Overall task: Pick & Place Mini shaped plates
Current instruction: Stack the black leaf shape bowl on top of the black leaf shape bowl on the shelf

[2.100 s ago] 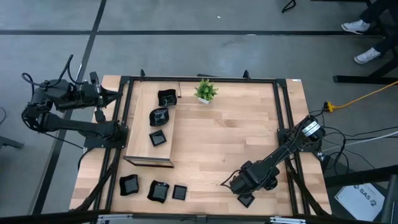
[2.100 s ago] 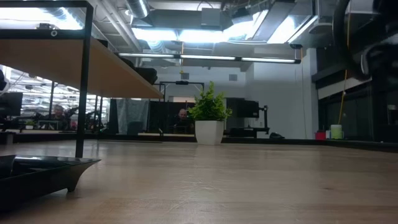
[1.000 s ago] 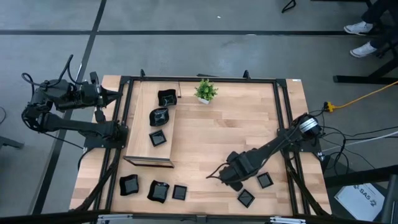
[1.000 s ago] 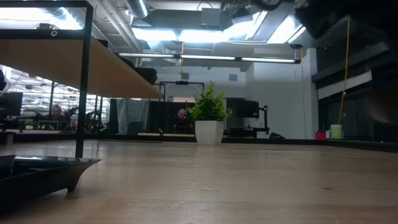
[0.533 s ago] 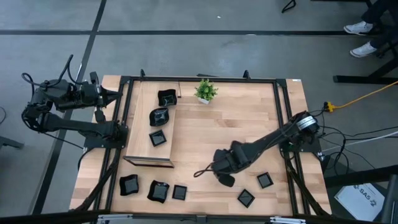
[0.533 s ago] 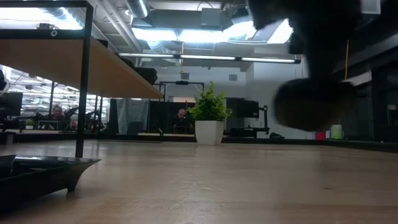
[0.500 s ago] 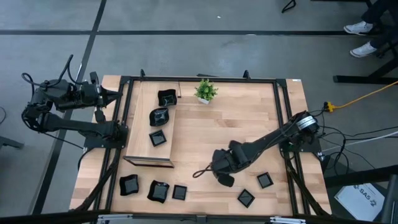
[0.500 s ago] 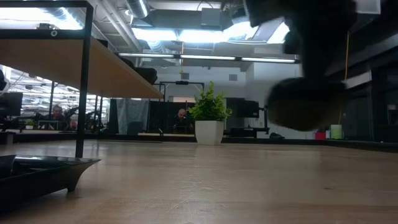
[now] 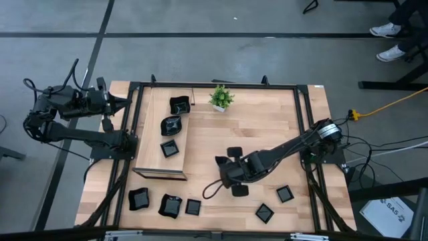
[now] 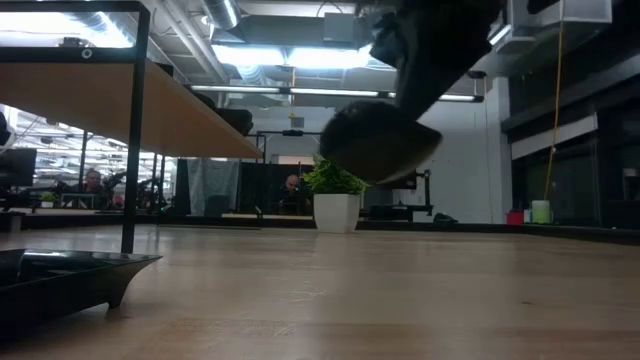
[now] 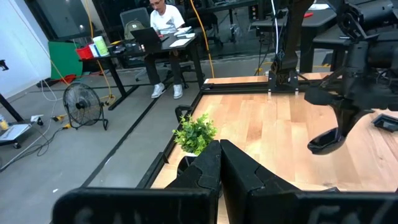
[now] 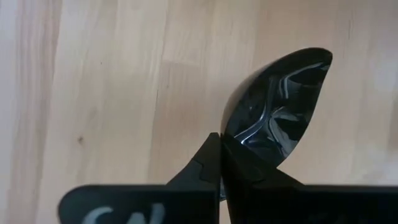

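Right gripper [image 12: 219, 144] pinching rounded plate [image 12: 278, 106] above surface [image 12: 99, 93]; low view shows it airborne. Left gripper [image 11: 219, 149] pressed together.

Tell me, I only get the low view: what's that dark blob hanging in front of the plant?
Observer: A glossy black plate, its rim pinched in the right gripper's shut jaws.
Operator: Where's it over the table?
Observer: Above the middle of the table, right of the raised shelf.
Operator: And the other arm?
Observer: The left gripper sits shut, over the table's left edge.
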